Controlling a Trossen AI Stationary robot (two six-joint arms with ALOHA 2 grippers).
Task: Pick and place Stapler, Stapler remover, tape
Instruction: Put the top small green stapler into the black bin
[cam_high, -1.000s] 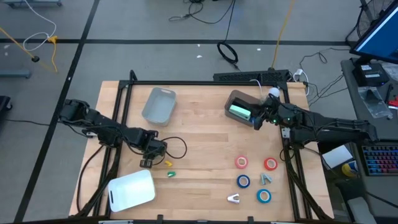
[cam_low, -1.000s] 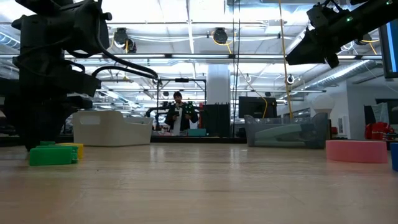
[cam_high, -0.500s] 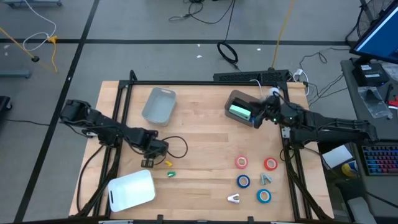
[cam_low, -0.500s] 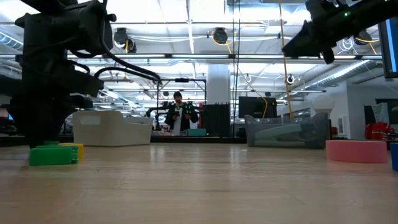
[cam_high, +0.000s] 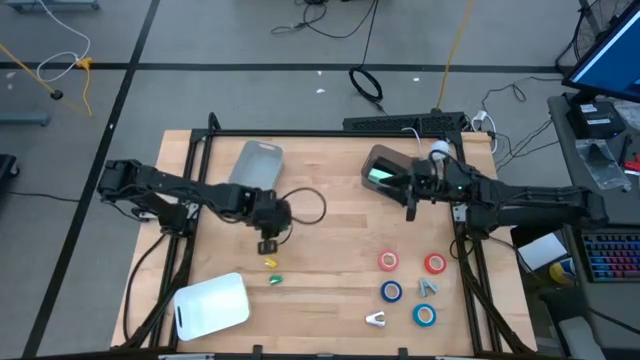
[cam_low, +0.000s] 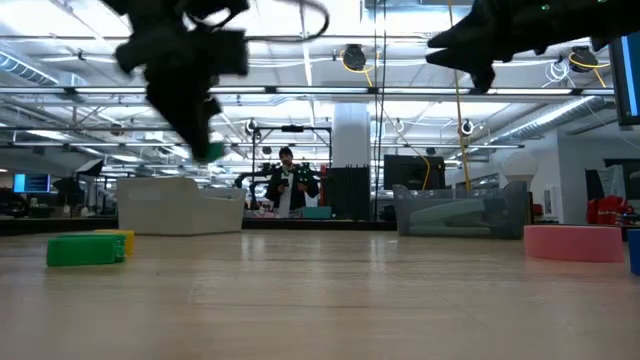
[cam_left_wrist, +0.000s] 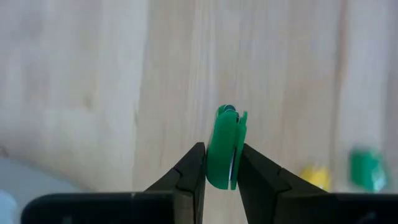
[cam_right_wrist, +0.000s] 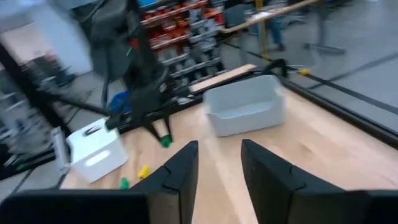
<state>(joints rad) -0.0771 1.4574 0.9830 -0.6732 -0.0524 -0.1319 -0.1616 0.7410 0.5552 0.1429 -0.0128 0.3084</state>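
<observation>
Between left pincer (cam_left_wrist: 221, 171) fingers: small green stapler

A green block (cam_low: 80, 250) lies beside a yellow block (cam_low: 120, 240) on the table (cam_low: 330, 300).

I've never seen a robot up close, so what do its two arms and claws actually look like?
Both arms are dark, jointed limbs. A black cable loops beside the left claw. Its fingers are flat black wedges tapering to thin tips. The right claw has the same dark paired fingers, and small green lights glow on the arm behind it.
</observation>
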